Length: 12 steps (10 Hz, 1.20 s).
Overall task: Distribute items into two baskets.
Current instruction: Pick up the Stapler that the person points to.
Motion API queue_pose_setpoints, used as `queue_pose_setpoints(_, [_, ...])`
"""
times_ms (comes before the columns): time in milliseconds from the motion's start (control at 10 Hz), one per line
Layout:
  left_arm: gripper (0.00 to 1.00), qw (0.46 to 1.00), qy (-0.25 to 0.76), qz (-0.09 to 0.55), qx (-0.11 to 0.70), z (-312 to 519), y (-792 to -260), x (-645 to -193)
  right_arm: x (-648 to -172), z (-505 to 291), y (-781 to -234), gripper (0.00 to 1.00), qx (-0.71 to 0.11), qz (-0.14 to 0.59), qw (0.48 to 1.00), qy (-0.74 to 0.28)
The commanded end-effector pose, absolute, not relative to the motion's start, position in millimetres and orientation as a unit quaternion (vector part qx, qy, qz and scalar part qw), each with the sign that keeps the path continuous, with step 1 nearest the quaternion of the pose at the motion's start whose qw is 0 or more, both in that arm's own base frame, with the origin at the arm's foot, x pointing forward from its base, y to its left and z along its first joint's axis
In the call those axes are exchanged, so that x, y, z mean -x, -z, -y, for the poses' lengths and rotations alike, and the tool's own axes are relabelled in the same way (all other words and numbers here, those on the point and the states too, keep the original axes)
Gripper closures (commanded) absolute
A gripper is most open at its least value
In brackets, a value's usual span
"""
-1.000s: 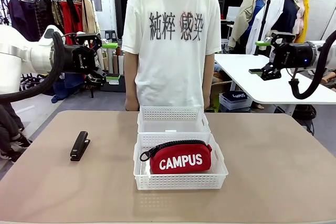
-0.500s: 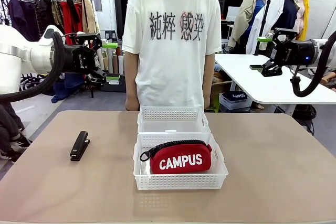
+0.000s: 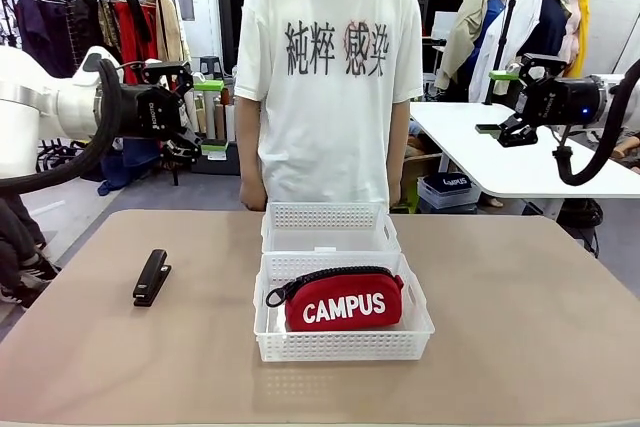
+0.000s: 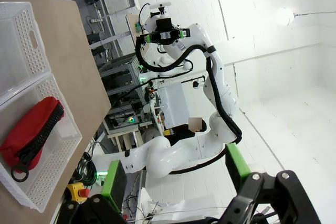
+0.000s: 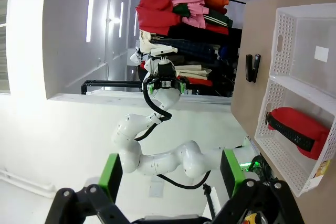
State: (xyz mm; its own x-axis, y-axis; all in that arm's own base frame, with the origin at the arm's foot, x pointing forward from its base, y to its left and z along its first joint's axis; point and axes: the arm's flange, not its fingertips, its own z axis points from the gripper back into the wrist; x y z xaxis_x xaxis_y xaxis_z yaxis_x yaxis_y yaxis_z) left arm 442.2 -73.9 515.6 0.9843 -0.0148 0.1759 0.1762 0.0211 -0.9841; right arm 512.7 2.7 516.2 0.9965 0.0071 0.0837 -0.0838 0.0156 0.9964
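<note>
Half done, I judge: the pouch lies in the near basket, lower centre of the front view, while the far basket just behind it holds no item. The stapler lies on the table at left, outside both. The left gripper hangs at upper left, jaws spread and empty, well above the stapler. The right gripper, at upper right, likewise gapes empty.

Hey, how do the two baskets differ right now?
The near basket holds the red pouch; the far basket holds no item. The near basket sits toward the robot's side, the far basket toward the person. Both are white, lattice-sided, the same shape, set end to end.
</note>
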Motion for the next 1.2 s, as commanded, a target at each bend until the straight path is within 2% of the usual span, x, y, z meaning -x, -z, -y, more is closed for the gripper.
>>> queue_pose_setpoints(0, [0.00, 0.713, 0.070, 0.059, 0.695, 72.7, -517.7, -440.9, -512.8, -2.5, -518.2, 0.00, -0.700, 0.028, 0.713, -0.034])
queue_pose_setpoints(1100, [0.00, 0.713, 0.070, 0.059, 0.695, 72.7, -517.7, -440.9, -512.8, -2.5, -518.2, 0.00, -0.700, 0.028, 0.713, -0.034])
